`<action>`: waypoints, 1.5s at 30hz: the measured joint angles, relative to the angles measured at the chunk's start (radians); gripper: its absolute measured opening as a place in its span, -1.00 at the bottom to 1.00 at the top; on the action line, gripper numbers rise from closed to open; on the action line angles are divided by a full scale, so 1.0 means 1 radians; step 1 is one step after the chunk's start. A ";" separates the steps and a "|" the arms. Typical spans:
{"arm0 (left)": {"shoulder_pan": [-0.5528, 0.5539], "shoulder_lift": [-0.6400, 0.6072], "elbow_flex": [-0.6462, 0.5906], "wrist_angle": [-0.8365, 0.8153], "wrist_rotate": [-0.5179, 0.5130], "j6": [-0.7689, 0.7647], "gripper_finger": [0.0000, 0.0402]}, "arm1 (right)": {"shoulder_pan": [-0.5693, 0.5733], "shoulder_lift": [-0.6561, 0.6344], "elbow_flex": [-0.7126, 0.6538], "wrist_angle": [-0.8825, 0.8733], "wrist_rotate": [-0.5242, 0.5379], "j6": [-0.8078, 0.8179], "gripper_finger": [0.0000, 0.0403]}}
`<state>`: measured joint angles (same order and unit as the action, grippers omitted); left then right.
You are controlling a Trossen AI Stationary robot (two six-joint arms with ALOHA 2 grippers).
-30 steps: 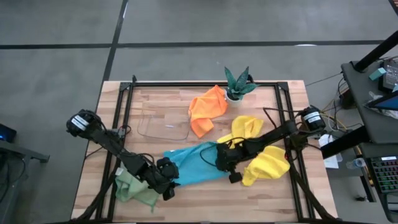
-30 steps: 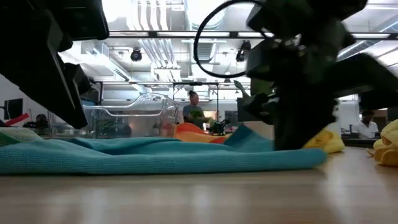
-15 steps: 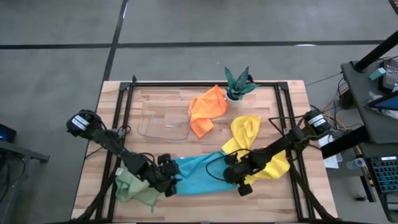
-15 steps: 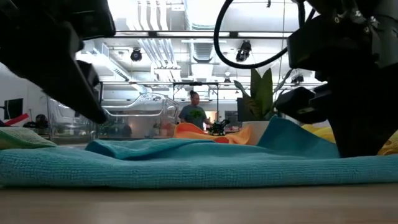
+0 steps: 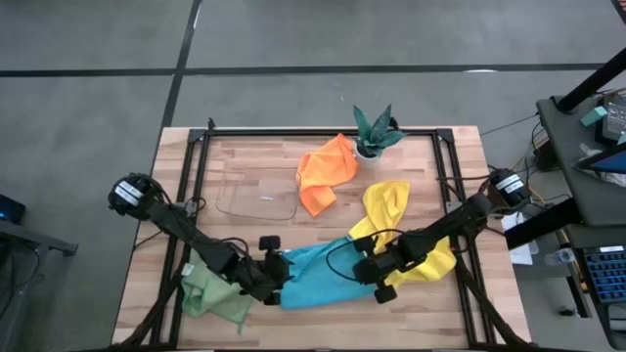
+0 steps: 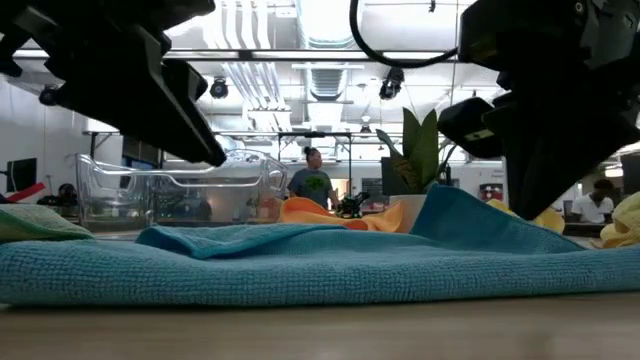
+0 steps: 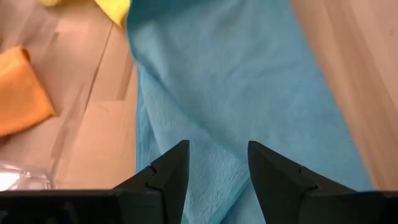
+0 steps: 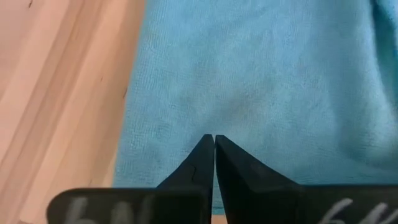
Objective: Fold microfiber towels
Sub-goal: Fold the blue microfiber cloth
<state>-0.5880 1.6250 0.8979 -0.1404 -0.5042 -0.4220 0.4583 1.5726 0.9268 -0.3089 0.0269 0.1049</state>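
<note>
A bright blue towel (image 5: 323, 276) lies rumpled near the table's front edge; it fills both wrist views (image 7: 236, 74) (image 8: 261, 74). My right gripper (image 5: 367, 274) is shut at its right end. My left gripper (image 5: 279, 279) (image 7: 217, 155) hangs open just above its left end, touching nothing. A pale green towel (image 5: 210, 293) lies crumpled under my left arm. An orange towel (image 5: 325, 171) lies at the back. One yellow towel (image 5: 386, 205) lies right of centre, and another (image 5: 432, 262) lies under my right arm. My right gripper has the blue towel near its right end (image 8: 205, 124), the shut fingers slanting down from the table's right. The fingers hide the pinch itself. In the low view the cloth rises to a peak (image 6: 440, 200) beside the gripper, while the rest lies slack on the table.
A clear shallow tray (image 5: 256, 196) sits at the back left. A small plant in a white pot (image 5: 372, 137) stands at the back, right of the orange towel. Black frame rails (image 5: 201, 186) run along both sides of the tabletop. A person shows in the room beyond (image 6: 312, 180).
My right gripper, still shut, has gone toward the table's near and right edges and risen a little. The blue towel's right end has gone with it, and the cloth has slid toward the front right. My left gripper has rolled at the wrist, staying open over the towel's left end.
</note>
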 joint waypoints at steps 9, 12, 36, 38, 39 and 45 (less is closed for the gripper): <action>0.000 0.108 0.058 -0.052 0.052 -0.006 -0.26 | 0.000 -0.003 -0.010 0.003 0.042 -0.013 -0.96; 0.000 0.146 0.078 -0.131 0.049 0.005 -0.26 | 0.000 -0.005 -0.019 0.020 0.054 -0.011 -0.96; 0.005 0.117 0.077 -0.190 -0.024 -0.103 -0.99 | 0.000 -0.009 -0.150 0.354 0.079 0.006 -0.96; 0.005 0.095 0.077 -0.236 -0.026 -0.123 -0.99 | 0.000 -0.009 -0.150 0.354 0.080 0.012 -0.96; 0.005 0.084 0.077 -0.259 -0.026 -0.129 -0.99 | 0.000 -0.009 -0.150 0.355 0.081 0.015 -0.96; 0.005 0.057 0.079 -0.200 0.090 -0.070 -0.92 | 0.000 -0.009 -0.150 0.370 0.082 0.026 -0.96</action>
<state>-0.5835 1.6822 0.9764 -0.3402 -0.4140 -0.4924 0.4580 1.5635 0.7773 0.0609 0.1085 0.1306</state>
